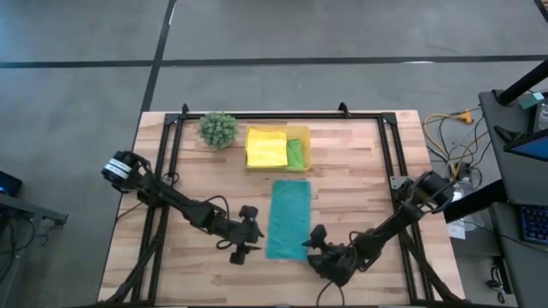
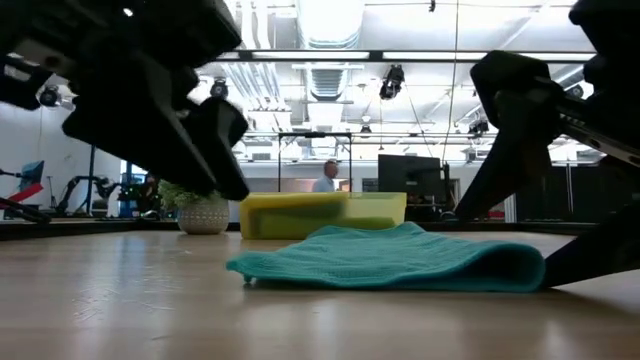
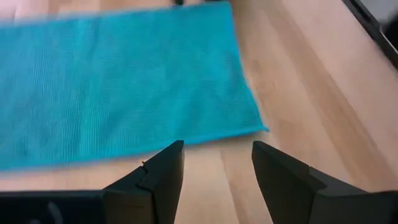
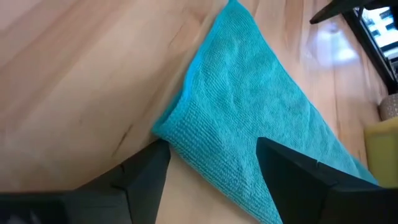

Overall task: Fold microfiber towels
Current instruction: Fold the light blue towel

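High view – three towels: teal towel (image 1: pixel 288 219) on table, yellow towel (image 1: pixel 266 147), green towel (image 1: pixel 294 153) in tray (image 1: pixel 303 132); both end effectors spread.

Teal towel (image 1: pixel 288 218) lies folded mid-table; yellow (image 1: pixel 266 147) and, seemingly, lime (image 1: pixel 294 153) towels beyond.

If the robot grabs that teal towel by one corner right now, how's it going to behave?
Probably floppy: the teal towel lies in a soft fold with a rounded edge in the low view, so it would likely drape and unfold. It looks thin, so likely light. Its fuzzy weave should grip the wooden table and bunch up rather than slide when pushed.
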Motion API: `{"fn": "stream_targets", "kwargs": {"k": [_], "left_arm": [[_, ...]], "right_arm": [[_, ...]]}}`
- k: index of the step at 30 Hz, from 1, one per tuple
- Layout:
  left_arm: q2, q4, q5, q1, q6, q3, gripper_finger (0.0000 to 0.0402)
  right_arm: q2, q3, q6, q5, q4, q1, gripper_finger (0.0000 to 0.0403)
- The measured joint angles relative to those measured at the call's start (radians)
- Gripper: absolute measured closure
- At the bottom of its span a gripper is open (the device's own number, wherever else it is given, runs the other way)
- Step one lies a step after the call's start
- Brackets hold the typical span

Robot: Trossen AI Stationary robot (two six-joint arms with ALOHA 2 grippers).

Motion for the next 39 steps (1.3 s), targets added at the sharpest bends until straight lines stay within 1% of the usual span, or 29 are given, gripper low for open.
{"fn": "stream_targets", "kwargs": {"k": [2, 4, 8, 10, 13, 16, 23, 26, 29, 32, 39], "left_arm": [[0.018, 0.016, 0.001, -0.01, 0.102, 0.016, 0.0224], [0.035, -0.004, -0.003, -0.021, 0.192, 0.022, 0.0224], [0.072, 0.0, -0.064, -0.041, 0.333, 0.041, 0.0224], [0.099, 0.007, -0.074, -0.052, 0.408, 0.052, 0.0224], [0.142, 0.002, -0.078, -0.067, 0.497, 0.081, 0.0224], [0.171, 0.0, -0.071, -0.075, 0.542, 0.116, 0.0224], [0.242, -0.001, -0.063, -0.073, 0.542, 0.174, 0.0224], [0.284, 0.005, -0.063, -0.073, 0.534, 0.195, 0.0224], [0.323, -0.053, -0.058, -0.069, 0.457, 0.219, 0.0224], [0.338, -0.097, -0.027, -0.061, 0.361, 0.235, 0.0224], [0.342, -0.123, -0.02, -0.057, 0.301, 0.236, 0.0224]], "right_arm": [[0.012, 0.015, 0.003, -0.004, -0.006, 0.0, 0.0161], [0.013, 0.023, 0.005, -0.007, -0.008, 0.0, 0.0166], [0.012, 0.031, 0.032, -0.011, -0.013, 0.002, 0.0175], [0.012, 0.03, 0.044, -0.011, -0.009, 0.006, 0.0178], [0.012, 0.028, 0.053, -0.012, -0.002, 0.014, 0.0179], [0.012, 0.03, 0.053, -0.014, 0.003, 0.026, 0.0179], [0.005, 0.034, 0.058, -0.022, 0.014, 0.037, 0.0179], [0.006, 0.051, 0.023, -0.039, 0.007, 0.037, 0.0179], [0.014, 0.068, 0.013, -0.053, 0.009, 0.037, 0.0179], [0.026, 0.076, 0.013, -0.067, 0.013, 0.037, 0.0179], [0.042, 0.077, 0.019, -0.082, 0.023, 0.014, 0.0179]]}}
